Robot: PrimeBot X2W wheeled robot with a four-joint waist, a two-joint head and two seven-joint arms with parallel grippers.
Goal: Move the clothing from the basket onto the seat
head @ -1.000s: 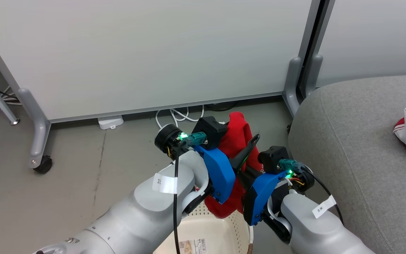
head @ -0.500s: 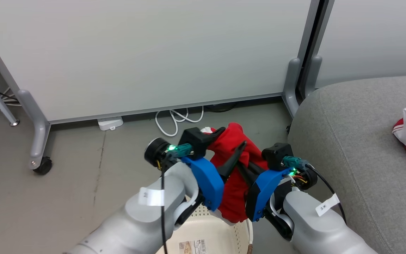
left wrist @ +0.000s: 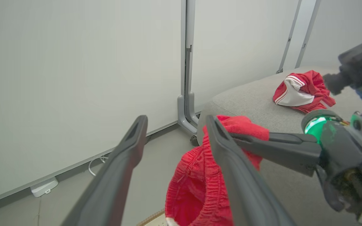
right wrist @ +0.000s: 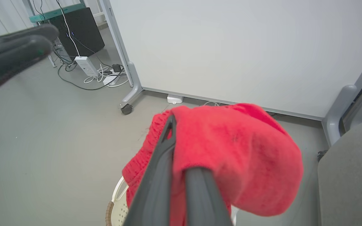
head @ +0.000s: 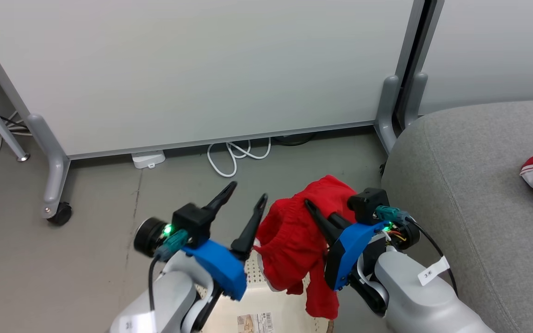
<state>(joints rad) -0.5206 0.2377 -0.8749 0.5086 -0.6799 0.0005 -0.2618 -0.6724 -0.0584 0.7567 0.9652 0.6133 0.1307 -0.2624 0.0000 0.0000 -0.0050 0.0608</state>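
While the right hand [head: 317, 208] pinches the red shorts [head: 289, 240] above the basket [head: 253, 274], left hand [head: 248, 191] spread wide, empty.

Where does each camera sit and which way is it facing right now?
Head view: from above, facing down and forward at basket and seat; left gripper and right gripper both show.
Left wrist view: along its open fingers toward the seat and the top.
Right wrist view: along fingers shut on the shorts, toward the partition.
Both wrist views share the shorts.
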